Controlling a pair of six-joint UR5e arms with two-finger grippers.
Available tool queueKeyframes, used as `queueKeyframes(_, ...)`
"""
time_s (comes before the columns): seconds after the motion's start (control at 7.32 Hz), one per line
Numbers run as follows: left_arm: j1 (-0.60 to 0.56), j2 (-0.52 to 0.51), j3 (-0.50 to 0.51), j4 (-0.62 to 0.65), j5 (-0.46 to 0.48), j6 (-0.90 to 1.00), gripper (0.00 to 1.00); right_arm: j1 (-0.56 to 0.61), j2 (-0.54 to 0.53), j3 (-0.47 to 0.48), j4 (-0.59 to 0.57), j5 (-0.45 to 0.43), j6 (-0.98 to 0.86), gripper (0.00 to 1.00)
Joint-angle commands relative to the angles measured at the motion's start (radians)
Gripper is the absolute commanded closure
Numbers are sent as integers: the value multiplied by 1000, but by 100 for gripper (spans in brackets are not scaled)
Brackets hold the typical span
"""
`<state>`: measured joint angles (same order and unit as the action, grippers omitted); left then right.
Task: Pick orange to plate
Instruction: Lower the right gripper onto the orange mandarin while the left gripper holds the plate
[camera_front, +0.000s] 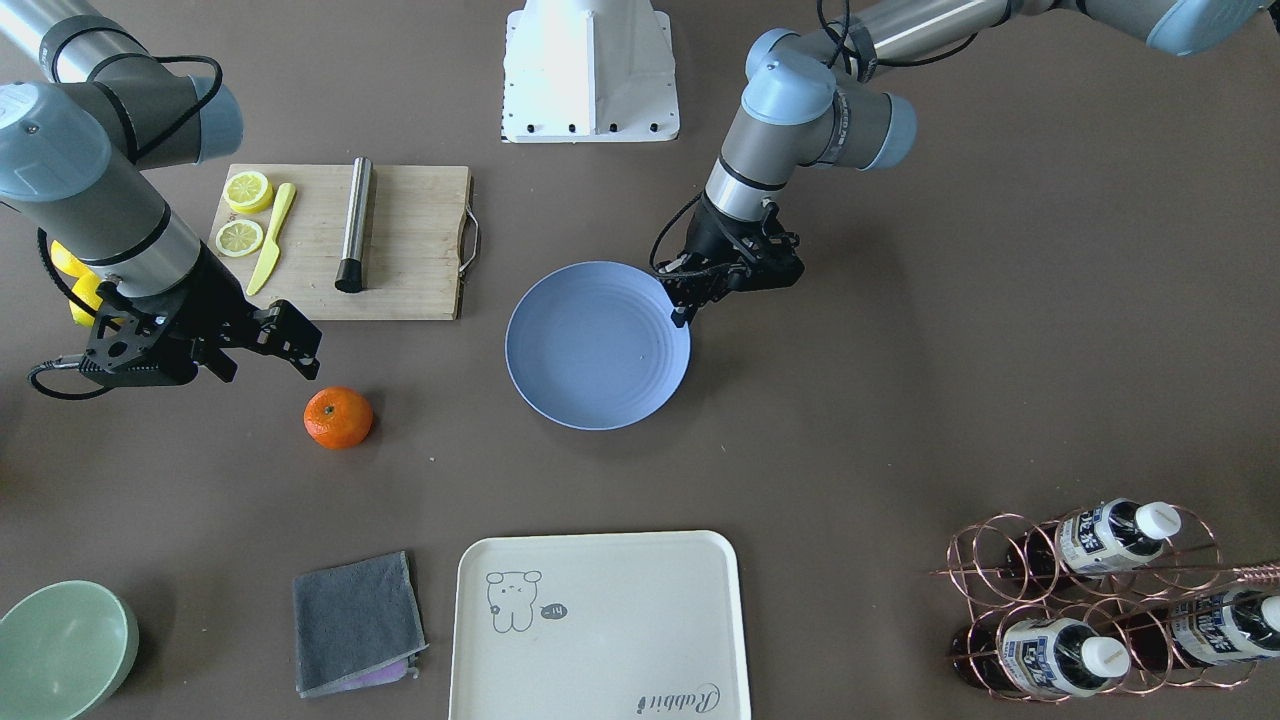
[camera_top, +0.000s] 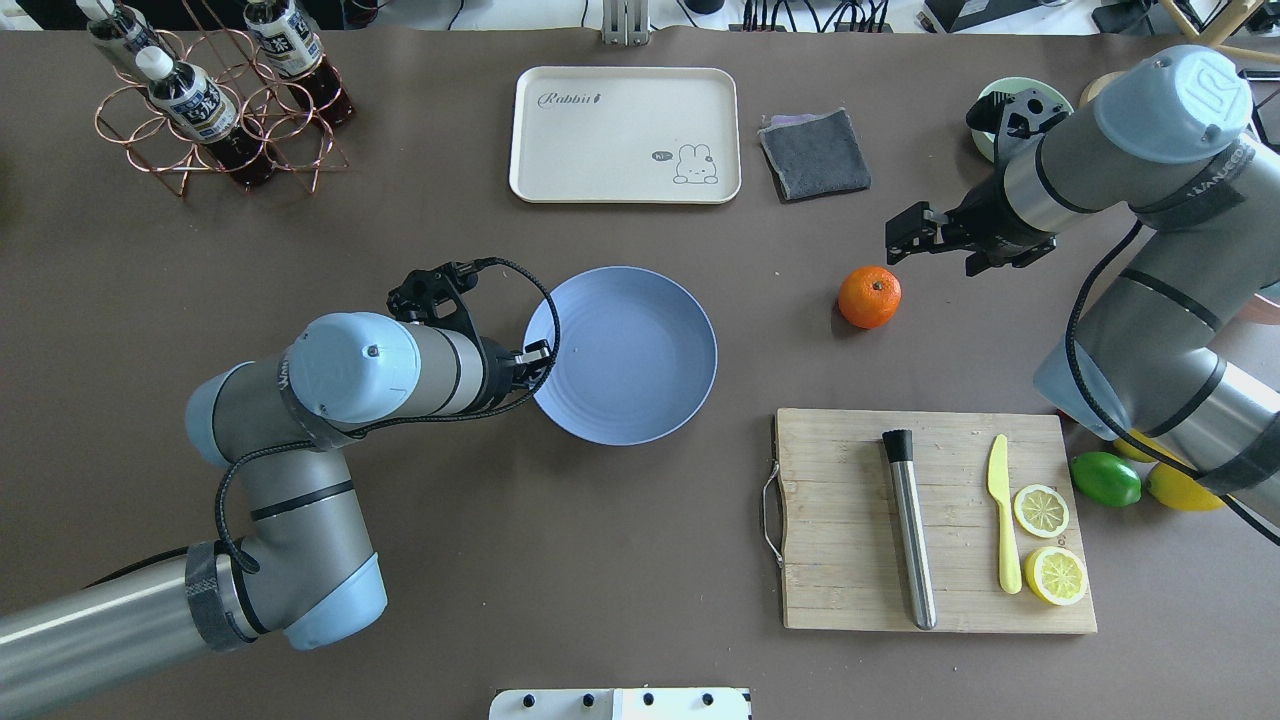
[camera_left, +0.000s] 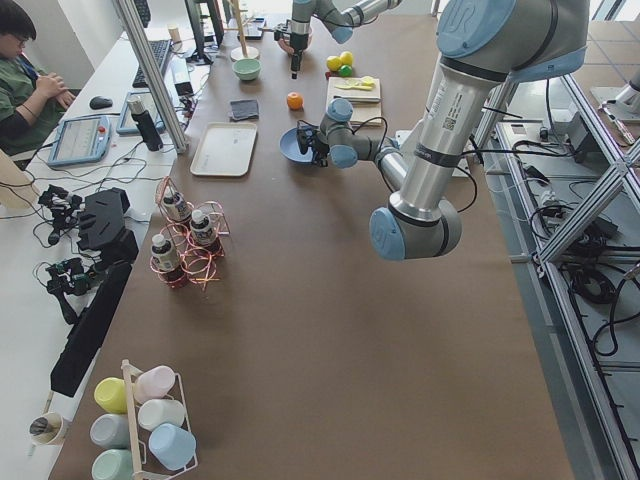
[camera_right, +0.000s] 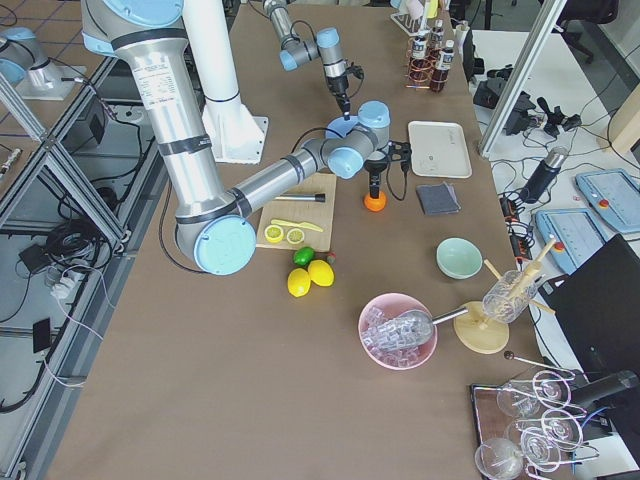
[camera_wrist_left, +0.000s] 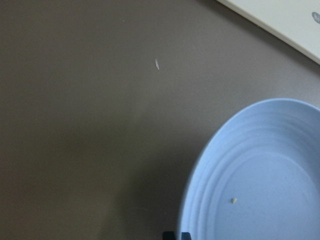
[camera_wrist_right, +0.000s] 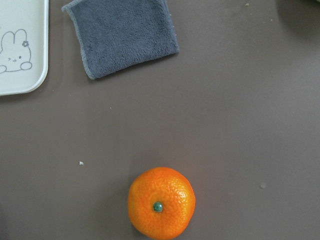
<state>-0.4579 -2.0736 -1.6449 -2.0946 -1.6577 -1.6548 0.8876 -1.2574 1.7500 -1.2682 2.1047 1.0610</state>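
Observation:
The orange (camera_front: 338, 417) lies on the brown table by itself, well apart from the blue plate (camera_front: 597, 345). My right gripper (camera_front: 268, 366) hovers open just above and behind the fruit, with nothing between its fingers. In the right wrist view the orange (camera_wrist_right: 161, 202) sits low in the frame, stem dimple up. Nothing lies on the plate (camera_top: 625, 355). My left gripper (camera_top: 545, 352) is shut, its tips at the plate's near rim (camera_wrist_left: 200, 165). Whether they pinch the rim is unclear.
A wooden cutting board (camera_top: 850, 520) holds two lemon slices, a yellow knife and a metal rod. A lime (camera_top: 1105, 478) and lemons lie beside it. The cream tray (camera_top: 625, 135), grey cloth (camera_top: 815, 152), mint bowl (camera_front: 60, 650) and bottle rack (camera_top: 215, 105) line the far edge.

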Motion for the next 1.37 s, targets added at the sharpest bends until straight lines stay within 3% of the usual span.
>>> queueKeyframes(0.0,1,3,8,-2,27,0,3,-33,1,6,0,-27,43,0)
queueKeyframes(0.41,-38,1,-48,1,13,7,2,-93,32,-12,-14,-83,50,0)
queueKeyframes(0.68,-38,6,-47,1,15,7,2,-113,76,-94,-19,-138,37,0)
queueKeyframes(1.23,-39,9,-42,-1,16,6,2,-142,90,-168,-10,-198,30,0)
